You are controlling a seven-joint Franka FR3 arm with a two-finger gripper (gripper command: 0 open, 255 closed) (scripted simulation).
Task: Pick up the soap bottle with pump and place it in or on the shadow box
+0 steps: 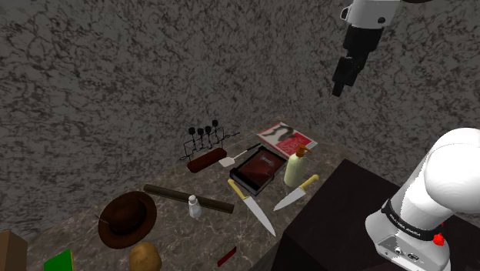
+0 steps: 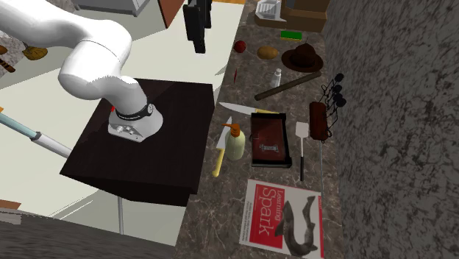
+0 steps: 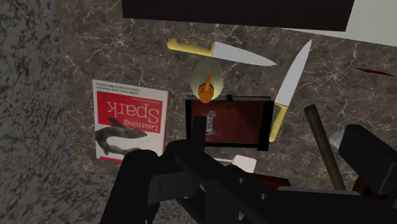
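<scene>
The soap bottle (image 1: pixel 295 168) is cream-coloured with an orange pump and stands upright on the marble counter, close to the dark stand. It appears again in the second exterior view (image 2: pixel 235 143) and the wrist view (image 3: pixel 208 79). Right beside it lies the shadow box (image 1: pixel 258 171), a flat dark red box in a black frame (image 2: pixel 268 138) (image 3: pixel 232 121). My gripper (image 1: pixel 338 88) hangs high above the counter, well clear of both, and reaches in from the second exterior view's top edge (image 2: pixel 197 40). In the wrist view its fingers (image 3: pixel 280 143) stand apart, open and holding nothing.
Two yellow-handled knives (image 1: pixel 250 206) (image 1: pixel 296 192) flank the bottle and box. A red book (image 1: pixel 287 138), spatula (image 1: pixel 235 156), wire rack (image 1: pixel 206 137) and brown roll (image 1: pixel 206 161) lie toward the wall. A hat (image 1: pixel 128 218), shaker (image 1: pixel 195 206), stick (image 1: pixel 188 199) and potato (image 1: pixel 144 256) lie further along.
</scene>
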